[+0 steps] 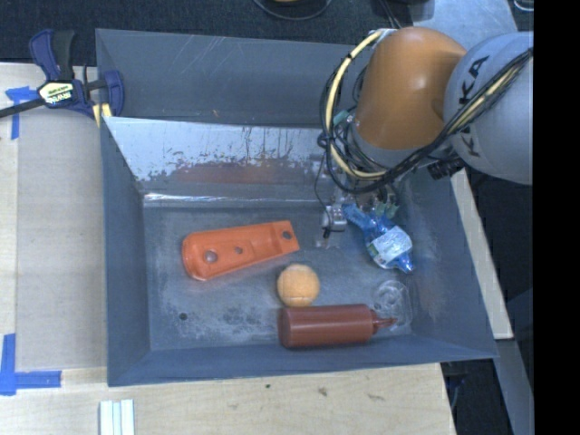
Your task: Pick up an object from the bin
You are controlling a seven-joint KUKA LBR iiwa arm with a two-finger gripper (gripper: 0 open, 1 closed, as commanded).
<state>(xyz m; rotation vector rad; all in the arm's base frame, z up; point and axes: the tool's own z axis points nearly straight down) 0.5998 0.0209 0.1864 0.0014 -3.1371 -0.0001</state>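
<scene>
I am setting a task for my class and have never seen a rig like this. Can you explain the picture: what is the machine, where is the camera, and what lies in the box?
The machine is a robot arm with an orange cover and cables at its wrist. It reaches in from the right. At its tip is a gripper, a small two-finger hand for picking things up. The camera looks down from above, somewhat to one side.

The box is a grey metal bin. On its floor lie five things:
- a flat orange tool with holes, at the left
- a yellow ball, in the middle
- a dark red bottle on its side, at the front
- a clear cup, at the right
- a crumpled bottle of clear and blue plastic

The gripper is low in the bin, just left of the crumpled bottle. Whether it grips anything cannot be seen.
</scene>
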